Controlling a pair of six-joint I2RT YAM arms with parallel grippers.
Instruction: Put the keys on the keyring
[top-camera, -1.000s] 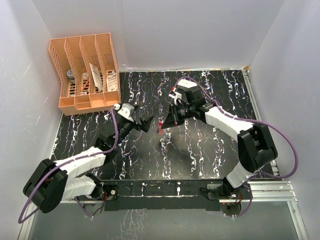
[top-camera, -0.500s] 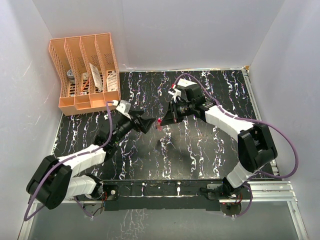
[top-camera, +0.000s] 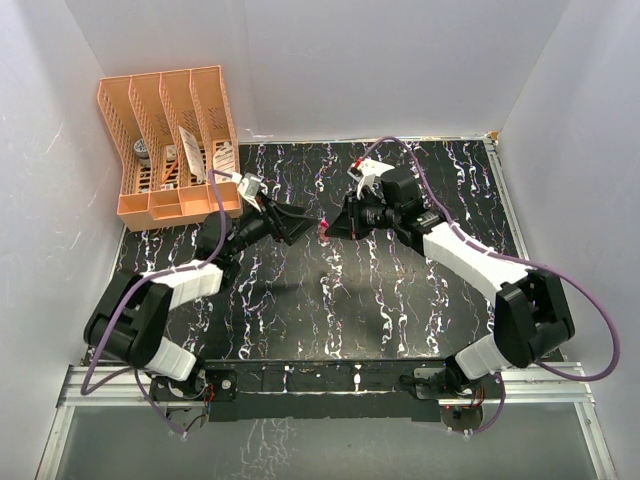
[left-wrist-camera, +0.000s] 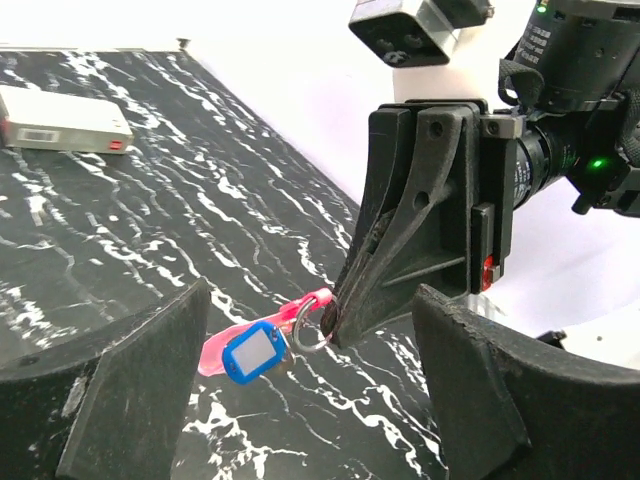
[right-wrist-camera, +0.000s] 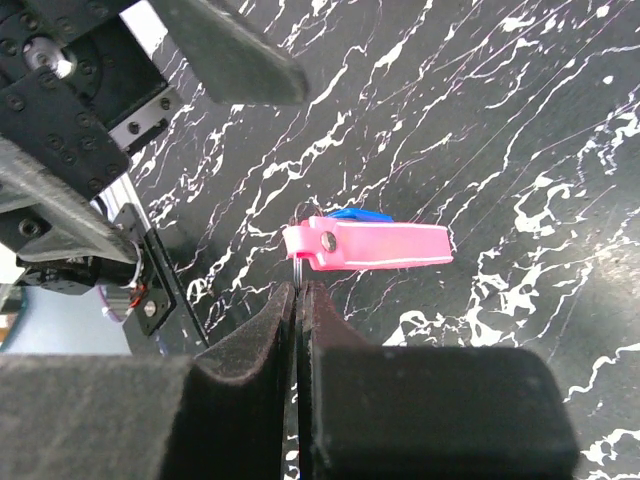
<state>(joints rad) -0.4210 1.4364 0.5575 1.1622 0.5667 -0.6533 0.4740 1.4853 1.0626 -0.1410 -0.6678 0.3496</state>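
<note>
- Here the keyring hangs in the air above the tabletop, pinched at the very tip of the right jaws, which are pressed together on its thin wire.
- The pink key and the blue-headed key both dangle from that ring, the blue one lying against the pink one. From these views they look threaded on already, though I cannot tell whether each sits fully round the wire.
- The hold is slight: only a sliver of ring is caught, so a nudge could probably twist it out and drop the whole bunch onto the tabletop.
- The left jaws stand spread wide, one finger to each side of the keys and near them, holding nothing. If they close off-centre they could push the keys sideways instead of catching them, and lever the ring against the right jaws.
- The two sets of jaws face each other closely in mid-air, so any forward move risks finger striking finger.
- The keys hang loose and may swing when touched, which makes a clean catch harder.
- A white box lies flat on the tabletop well apart, out of the way.
- An orange file organizer stands at the far left corner, near the left arm but not in its line to the keys.
</note>
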